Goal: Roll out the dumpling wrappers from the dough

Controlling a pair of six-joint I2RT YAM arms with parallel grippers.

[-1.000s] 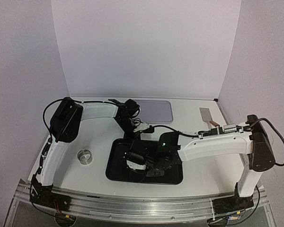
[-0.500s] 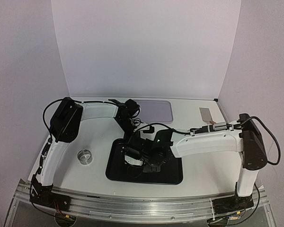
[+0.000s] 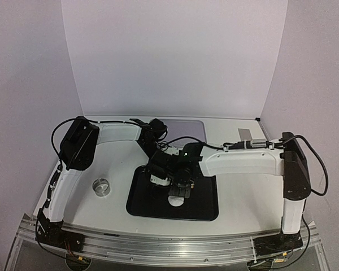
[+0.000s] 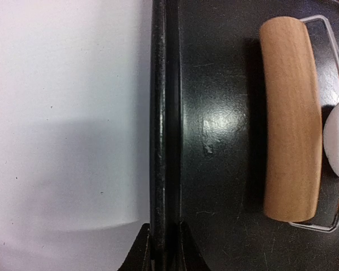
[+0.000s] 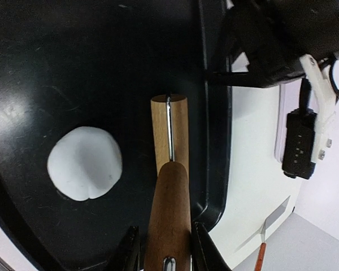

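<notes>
Dough point(image 5: 85, 164) sits uncovered, flattened, since the right hand point(image 5: 165, 248) clamped on the roller point(image 5: 169, 130) withdrew; left hand point(image 4: 165, 251) grips tray point(image 4: 214, 141).

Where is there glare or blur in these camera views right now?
Left wrist view: a glare patch on the black tray, a soft shadow across the white table. Right wrist view: the roller handle near the lens is blurred, the dough sharp. Top view: even, soft light, no glare.
</notes>
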